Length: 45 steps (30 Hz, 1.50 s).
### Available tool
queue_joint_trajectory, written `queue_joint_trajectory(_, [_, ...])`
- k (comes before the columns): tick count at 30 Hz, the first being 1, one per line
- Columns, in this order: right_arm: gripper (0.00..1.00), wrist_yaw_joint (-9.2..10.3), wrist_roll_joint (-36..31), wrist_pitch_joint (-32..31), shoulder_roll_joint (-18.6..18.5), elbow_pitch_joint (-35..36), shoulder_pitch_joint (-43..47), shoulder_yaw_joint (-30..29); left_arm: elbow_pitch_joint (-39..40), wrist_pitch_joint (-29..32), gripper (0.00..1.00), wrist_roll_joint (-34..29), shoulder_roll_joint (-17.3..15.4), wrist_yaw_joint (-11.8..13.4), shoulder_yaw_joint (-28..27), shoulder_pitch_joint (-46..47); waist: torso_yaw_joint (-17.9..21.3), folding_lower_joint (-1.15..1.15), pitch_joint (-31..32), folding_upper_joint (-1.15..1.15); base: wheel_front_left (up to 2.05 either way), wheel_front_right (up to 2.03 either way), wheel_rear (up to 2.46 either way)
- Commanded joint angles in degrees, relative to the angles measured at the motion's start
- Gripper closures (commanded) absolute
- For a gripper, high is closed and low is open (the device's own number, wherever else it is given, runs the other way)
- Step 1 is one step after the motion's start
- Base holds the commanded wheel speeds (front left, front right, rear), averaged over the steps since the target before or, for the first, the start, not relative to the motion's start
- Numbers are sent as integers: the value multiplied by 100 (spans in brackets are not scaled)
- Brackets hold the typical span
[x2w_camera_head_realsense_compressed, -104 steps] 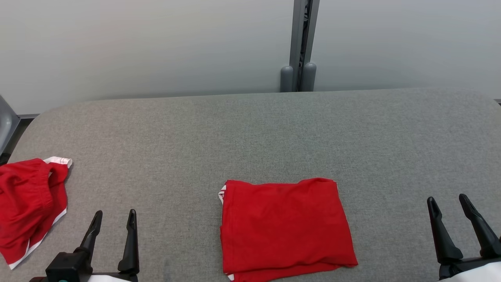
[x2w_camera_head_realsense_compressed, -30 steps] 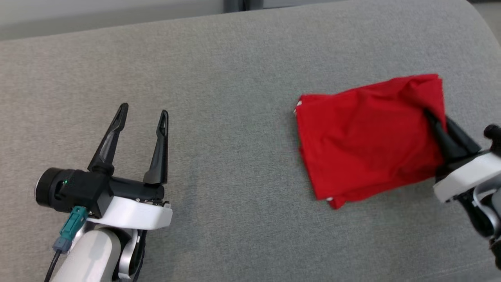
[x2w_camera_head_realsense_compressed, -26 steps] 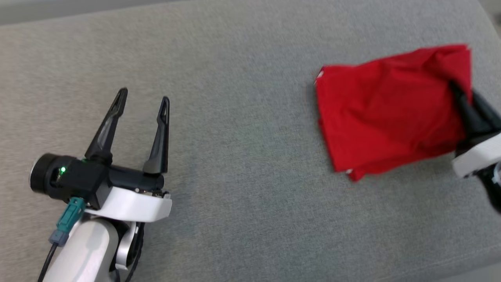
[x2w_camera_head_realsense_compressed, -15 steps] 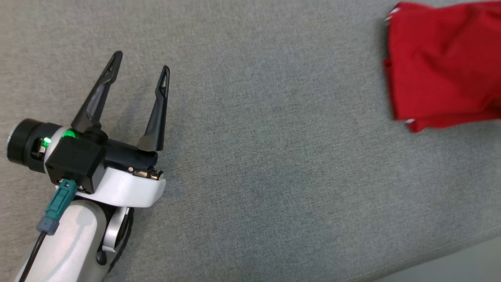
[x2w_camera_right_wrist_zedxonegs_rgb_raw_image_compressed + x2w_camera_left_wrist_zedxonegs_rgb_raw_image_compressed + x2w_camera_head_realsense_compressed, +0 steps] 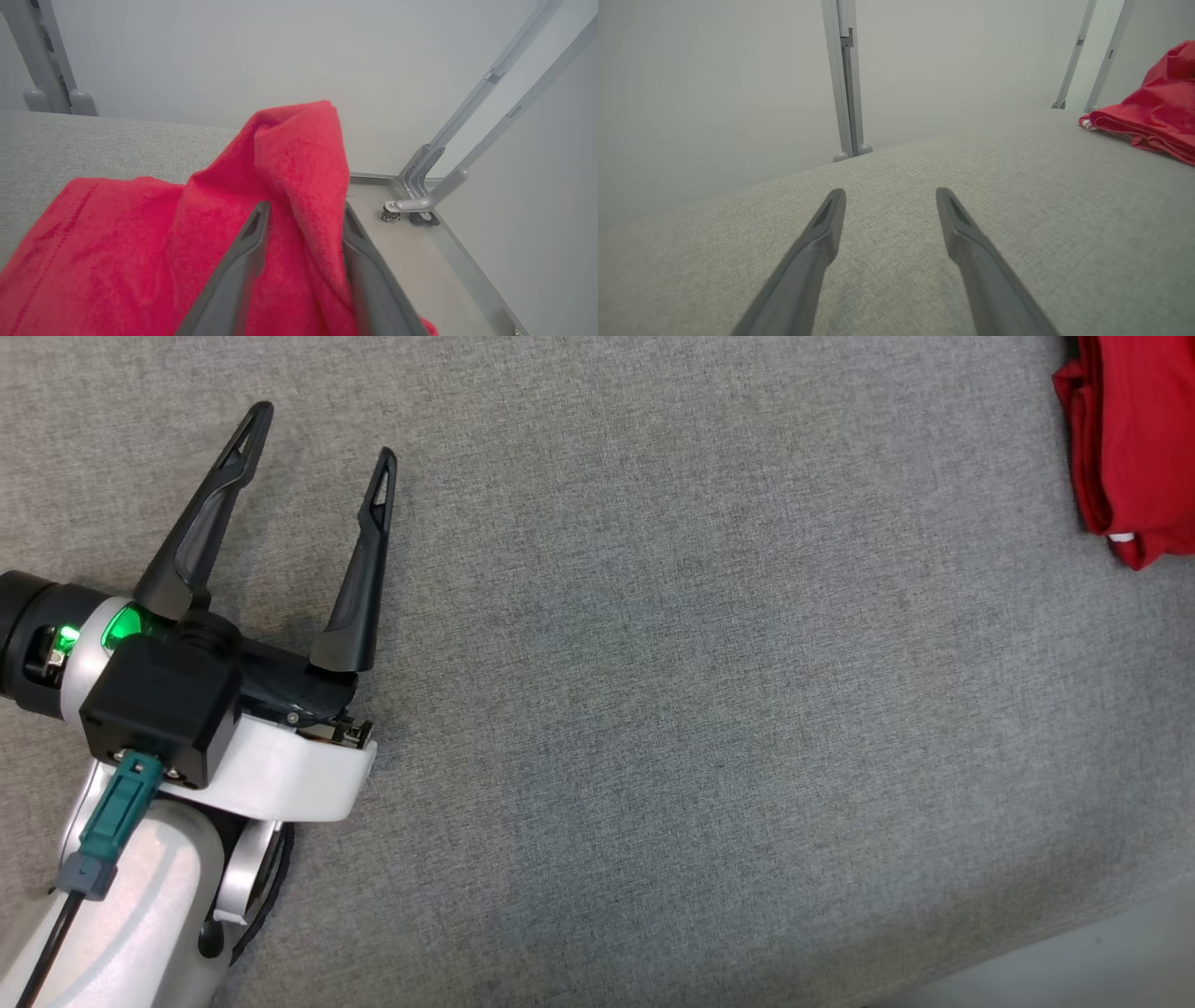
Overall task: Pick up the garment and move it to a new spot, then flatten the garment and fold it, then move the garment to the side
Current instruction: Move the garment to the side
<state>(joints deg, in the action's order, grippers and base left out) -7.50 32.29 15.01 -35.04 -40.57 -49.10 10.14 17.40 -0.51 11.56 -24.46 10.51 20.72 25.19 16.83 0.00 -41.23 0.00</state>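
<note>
Off at the right end of the grey table (image 5: 653,709), seems to have the folded red garment (image 5: 1134,429) set aside, with left gripper (image 5: 324,434) spread wide and empty, right gripper (image 5: 306,207) parted around a raised fold, pinch or not unclear; only release and retreat remaining.

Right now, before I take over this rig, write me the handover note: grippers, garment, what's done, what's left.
Left gripper: open, empty, over bare table.
Right gripper: jaws parted, a raised fold of the red garment between them; looks released.
Garment: folded, lying at the table's right end.
Done: folding and the move aside, apparently.
Left: back the right gripper out without dragging the cloth.
</note>
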Motion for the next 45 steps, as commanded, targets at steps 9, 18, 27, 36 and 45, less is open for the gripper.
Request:
queue_joint_trajectory(9, [0, 0, -276, 16, 348, 180, 203, -298, -29, 40, 0, -1, -71, 63, -16, 52, 118, 0, 95, 0, 0, 0, 0])
queue_joint_trajectory(18, [0, 0, -644, 13, 707, 834, 832, -897, -278, -232, 0, 211, 77, 136, -49, -253, 66, 0, 563, 0, 0, 0, 0])
queue_joint_trajectory(27, [0, 0, -833, 12, 1248, 1451, 1643, -1072, -724, -645, 0, 561, 283, 296, -178, -769, -162, 0, 1271, 0, 0, 0, 0])
queue_joint_trajectory(36, [0, 0, -1003, 12, 1818, 1965, 2458, -878, -1187, -974, 0, 944, 461, 364, -309, -1303, -537, 0, 1960, 0, 0, 0, 0])
queue_joint_trajectory(45, [0, 0, -1220, 13, 2071, 2394, 3055, -606, -1565, -1224, 0, 1271, 612, 380, -456, -1812, -921, 0, 2602, 0, 0, 0, 0])
